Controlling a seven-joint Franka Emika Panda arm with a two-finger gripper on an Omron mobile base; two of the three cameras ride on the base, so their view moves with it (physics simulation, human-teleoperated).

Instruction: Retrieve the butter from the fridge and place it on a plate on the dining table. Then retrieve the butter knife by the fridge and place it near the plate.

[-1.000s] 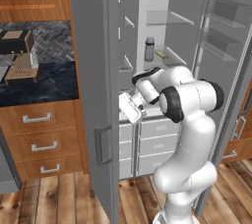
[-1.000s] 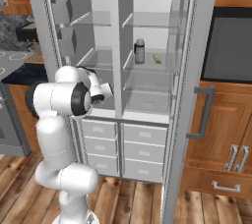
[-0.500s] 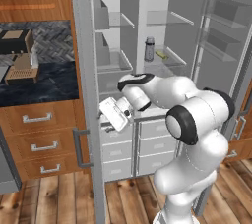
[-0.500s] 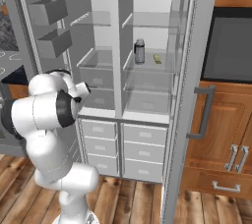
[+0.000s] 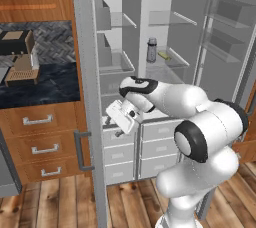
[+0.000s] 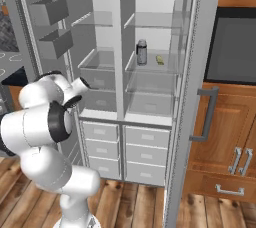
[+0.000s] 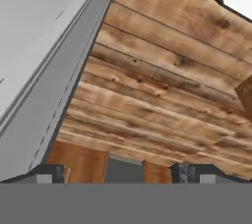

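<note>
Retrieval of the butter [image 6: 160, 59] is in hand: it is seen on a shelf of the open fridge [image 6: 120, 47] beside a bottle [image 6: 142, 52], and the hand [image 5: 121, 118], spread wide and empty by the left door, must be raised towards it.

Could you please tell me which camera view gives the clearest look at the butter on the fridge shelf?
The right base view: the butter lies unobstructed on a shelf, just right of the grey bottle. The left base view also shows it, right of the bottle, more oblique. The hand view faces the wooden floor.
</note>
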